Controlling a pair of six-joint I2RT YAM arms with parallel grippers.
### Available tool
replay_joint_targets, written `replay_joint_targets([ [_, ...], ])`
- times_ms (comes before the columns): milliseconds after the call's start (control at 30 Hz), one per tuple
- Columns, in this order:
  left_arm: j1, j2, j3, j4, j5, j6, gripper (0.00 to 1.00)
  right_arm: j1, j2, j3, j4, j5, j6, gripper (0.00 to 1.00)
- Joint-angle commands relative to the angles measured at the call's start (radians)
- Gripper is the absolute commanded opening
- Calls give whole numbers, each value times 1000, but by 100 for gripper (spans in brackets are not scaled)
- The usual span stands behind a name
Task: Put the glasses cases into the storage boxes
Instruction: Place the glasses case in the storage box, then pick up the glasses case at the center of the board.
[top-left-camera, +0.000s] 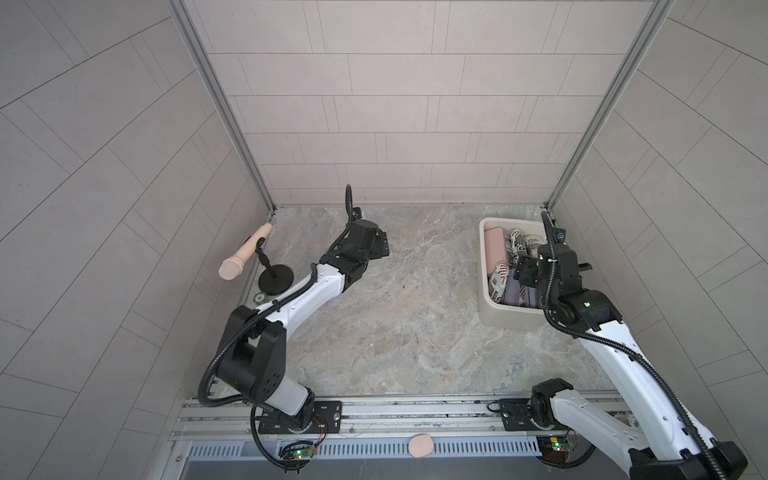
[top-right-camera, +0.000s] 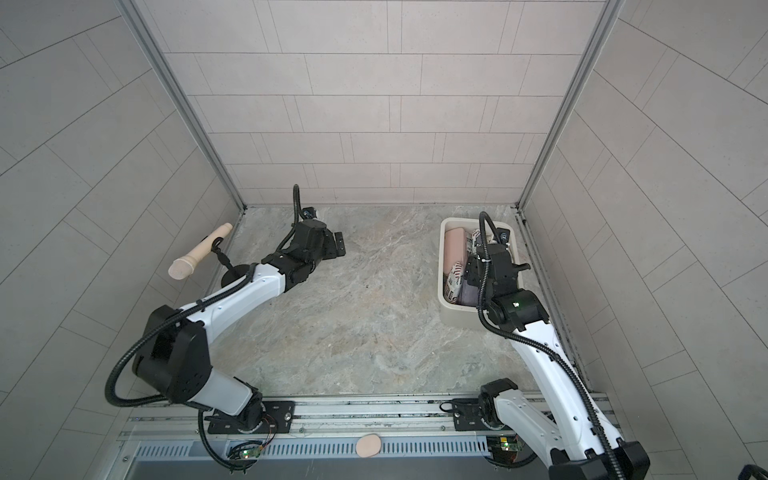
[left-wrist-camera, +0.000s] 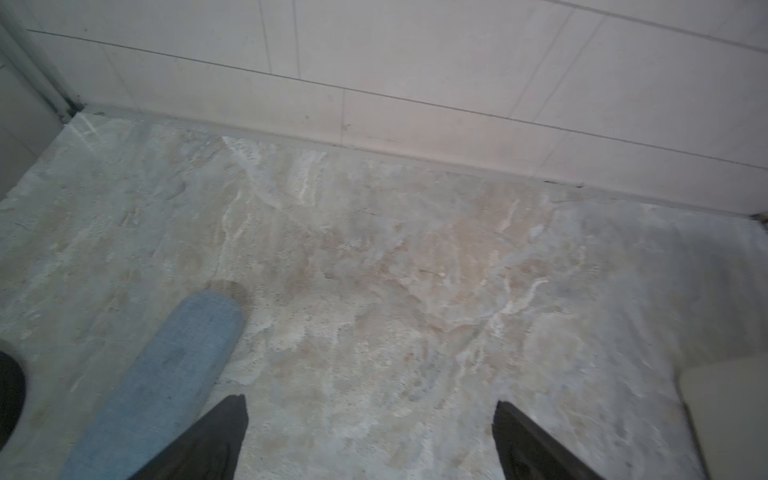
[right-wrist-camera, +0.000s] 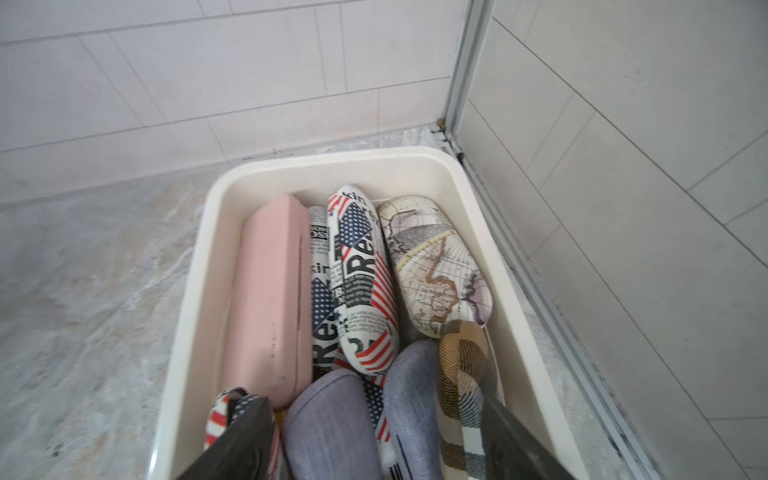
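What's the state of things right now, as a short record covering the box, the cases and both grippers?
container: cream box on the table, by the right wall near the back corner
inside: pink case, flag-print case, map-print case, grey cases, plaid case
left gripper: open, empty, over the table
right gripper: open, above the box, gripping nothing
outside: blue case on the table beside the left gripper

walls (top-left-camera: 395, 104): pale grey tiles — three sides | floor (top-left-camera: 415, 311): veined marble-look slab | corners: metal posts (top-left-camera: 224, 104)
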Motion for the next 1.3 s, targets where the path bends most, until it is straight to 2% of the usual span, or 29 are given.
replay_joint_targets([
  [0, 74, 82, 89, -149, 20, 61, 100, 4, -52, -2, 66, -113, 4, 87],
  [133, 93, 192, 193, -297, -118, 150, 100, 3, -55, 6, 55, -129, 4, 92],
  [233, 123, 246, 232, -360, -140, 184, 100, 3, -54, -2, 55, -146, 14, 93],
  [333, 174, 286, 260, -387, -67, 196, 100, 3, -59, -16, 67, -163, 24, 94],
  [467, 225, 343, 303, -438, -62, 213, 100, 3, -61, -29, 73, -174, 32, 95],
  [600, 285, 410, 342, -482, 56, 227, 100, 3, -55, -30, 75, -180, 36, 95],
  [933, 299, 547, 423, -610, 96, 252, 100, 3, -61, -12, 76, -191, 20, 95],
  [1067, 298, 566, 436, -631, 88, 254, 90, 3, -56, -5, 77, -194, 5, 93],
  [1200, 295, 559, 431, -640, 63, 264, 70, 1, -55, 6, 75, -194, 3, 91],
  [1267, 295, 555, 432, -643, 73, 262, 65, 1, -56, 7, 79, -190, 3, 90],
])
